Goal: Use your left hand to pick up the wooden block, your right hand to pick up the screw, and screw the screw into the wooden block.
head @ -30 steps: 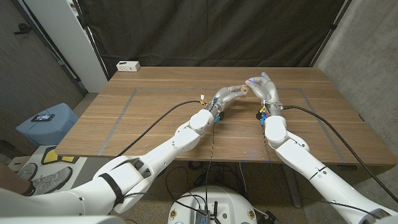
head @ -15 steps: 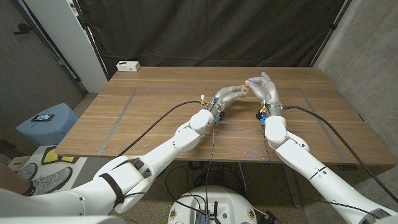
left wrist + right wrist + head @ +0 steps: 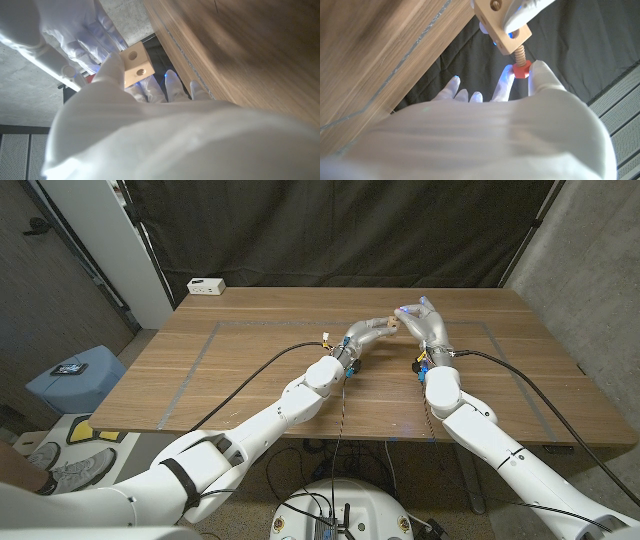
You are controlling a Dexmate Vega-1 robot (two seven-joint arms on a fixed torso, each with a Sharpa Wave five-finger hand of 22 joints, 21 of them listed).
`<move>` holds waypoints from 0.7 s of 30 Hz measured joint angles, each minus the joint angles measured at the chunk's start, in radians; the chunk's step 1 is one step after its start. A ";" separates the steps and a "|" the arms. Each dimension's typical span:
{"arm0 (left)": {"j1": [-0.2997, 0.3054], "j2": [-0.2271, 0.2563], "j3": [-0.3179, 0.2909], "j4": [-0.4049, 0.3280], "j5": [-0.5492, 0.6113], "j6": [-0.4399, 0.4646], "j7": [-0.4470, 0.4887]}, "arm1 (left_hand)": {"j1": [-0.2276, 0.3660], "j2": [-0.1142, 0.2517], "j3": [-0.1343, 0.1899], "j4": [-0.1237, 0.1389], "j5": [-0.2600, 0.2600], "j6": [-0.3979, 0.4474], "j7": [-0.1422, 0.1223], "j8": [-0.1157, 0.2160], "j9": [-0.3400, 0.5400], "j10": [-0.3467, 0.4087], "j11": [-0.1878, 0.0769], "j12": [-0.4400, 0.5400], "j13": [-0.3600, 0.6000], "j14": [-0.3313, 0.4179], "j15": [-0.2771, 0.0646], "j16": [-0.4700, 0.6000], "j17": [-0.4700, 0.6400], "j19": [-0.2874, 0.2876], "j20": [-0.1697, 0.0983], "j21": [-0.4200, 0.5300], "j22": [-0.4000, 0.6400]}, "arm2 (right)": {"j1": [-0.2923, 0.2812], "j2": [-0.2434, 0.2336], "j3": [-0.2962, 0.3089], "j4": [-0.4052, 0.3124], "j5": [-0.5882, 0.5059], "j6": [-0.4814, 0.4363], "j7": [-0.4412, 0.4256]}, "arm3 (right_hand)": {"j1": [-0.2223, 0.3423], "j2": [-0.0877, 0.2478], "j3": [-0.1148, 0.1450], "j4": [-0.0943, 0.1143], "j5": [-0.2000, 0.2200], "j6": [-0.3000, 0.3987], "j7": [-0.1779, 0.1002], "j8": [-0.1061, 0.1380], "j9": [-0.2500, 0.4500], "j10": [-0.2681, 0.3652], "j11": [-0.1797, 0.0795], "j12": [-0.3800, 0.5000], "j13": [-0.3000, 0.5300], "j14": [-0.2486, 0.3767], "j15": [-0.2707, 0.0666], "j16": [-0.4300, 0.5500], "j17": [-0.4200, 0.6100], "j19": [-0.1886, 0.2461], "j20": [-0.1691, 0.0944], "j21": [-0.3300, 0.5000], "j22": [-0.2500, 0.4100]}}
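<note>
Two hands meet above the middle of the wooden table (image 3: 250,360), held up off its surface. Left hand (image 3: 368,333) grips the wooden block (image 3: 135,64) between thumb and fingers; the block's visible faces show round holes. Right hand (image 3: 422,320) pinches the screw (image 3: 521,67) by its red head between thumb and a finger (image 3: 506,80), other fingers spread apart. In the right wrist view the screw's tan threaded shank enters the block's end face, with part of the thread exposed between head and block. A small white box (image 3: 206,285) sits at the table's far left corner.
</note>
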 measured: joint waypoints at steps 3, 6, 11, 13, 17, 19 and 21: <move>0.000 0.000 0.000 0.000 -0.001 0.001 0.000 | 0.000 0.000 0.000 0.000 0.000 -0.001 0.001 0.000 0.000 0.000 0.000 0.000 0.000 0.000 0.000 0.000 0.000 0.000 0.000 0.000 0.000 | 0.001 0.000 -0.001 0.002 -0.001 0.000 0.001 | 0.000 0.000 -0.003 -0.003 0.000 0.000 0.000 0.000 0.000 -0.006 -0.006 0.000 -0.001 0.000 0.000 0.000 0.000 0.000 0.000 0.000 0.000; 0.000 -0.001 0.000 0.000 -0.001 0.001 0.000 | 0.000 0.000 -0.002 0.001 0.000 -0.001 0.001 0.000 0.000 0.000 0.000 0.000 0.000 0.000 0.000 0.000 0.000 0.000 0.000 0.000 0.000 | 0.003 0.001 -0.002 0.003 -0.002 0.001 0.001 | 0.008 -0.008 -0.001 -0.007 0.000 0.000 0.000 0.000 0.000 -0.007 -0.007 0.000 -0.001 0.000 0.000 0.000 0.000 0.000 0.000 0.000 0.000; 0.000 -0.002 0.000 0.001 -0.002 0.001 0.000 | 0.000 0.000 -0.004 0.002 0.000 -0.001 0.001 0.000 0.000 0.000 0.000 0.000 0.000 0.000 0.000 0.000 0.000 0.000 0.000 0.000 0.000 | 0.007 0.002 -0.004 0.008 -0.003 0.002 0.001 | 0.013 -0.013 0.002 -0.010 0.000 0.000 0.000 0.000 -0.004 -0.003 -0.011 0.000 -0.001 -0.002 -0.003 0.000 -0.004 0.000 0.000 0.000 0.000; 0.000 -0.002 -0.001 0.001 -0.002 0.001 0.000 | 0.000 0.000 -0.004 0.002 0.000 -0.001 0.001 0.000 0.000 0.000 0.000 0.000 0.000 0.000 0.000 0.000 0.000 0.000 0.000 0.000 0.000 | 0.008 0.003 -0.005 0.009 -0.003 0.003 0.002 | 0.013 -0.013 0.002 -0.010 0.000 0.000 0.000 0.000 -0.005 -0.007 -0.018 0.000 -0.001 0.000 -0.008 0.000 -0.005 0.000 0.000 0.000 0.000; 0.000 -0.002 -0.001 0.003 -0.003 0.001 0.000 | 0.000 0.000 -0.004 0.002 0.000 -0.001 0.001 0.000 -0.001 0.000 0.000 0.000 0.000 0.000 0.000 0.000 0.000 0.000 0.000 0.000 0.000 | 0.011 0.004 -0.006 0.013 -0.004 0.005 0.002 | 0.021 -0.013 0.002 -0.010 0.000 0.000 0.000 0.000 -0.005 -0.007 -0.018 0.000 -0.001 0.000 -0.008 0.000 -0.005 0.000 0.000 0.000 0.000; 0.000 -0.002 -0.001 0.005 -0.004 0.001 -0.001 | 0.000 0.000 -0.004 0.001 0.000 -0.002 0.001 -0.001 -0.001 0.000 0.000 0.000 -0.001 0.000 0.000 0.000 0.000 0.000 0.000 0.000 0.000 | 0.012 0.005 -0.007 0.015 -0.004 0.006 0.002 | 0.021 -0.013 0.002 -0.010 0.000 0.000 0.000 0.000 -0.005 -0.007 -0.018 0.000 -0.001 0.000 -0.008 0.000 -0.005 0.000 0.000 0.000 0.000; 0.000 -0.003 -0.001 0.006 -0.006 0.001 -0.002 | 0.000 0.000 -0.003 0.002 0.000 -0.001 0.001 -0.001 -0.001 0.000 0.000 0.000 -0.001 0.000 0.000 0.000 0.000 0.000 0.000 0.000 0.000 | 0.013 0.006 -0.007 0.016 -0.004 0.007 0.002 | 0.026 -0.009 0.002 -0.010 0.000 0.000 0.000 0.000 -0.005 -0.007 -0.018 0.000 -0.001 0.000 -0.008 0.000 -0.005 0.000 0.000 0.000 0.000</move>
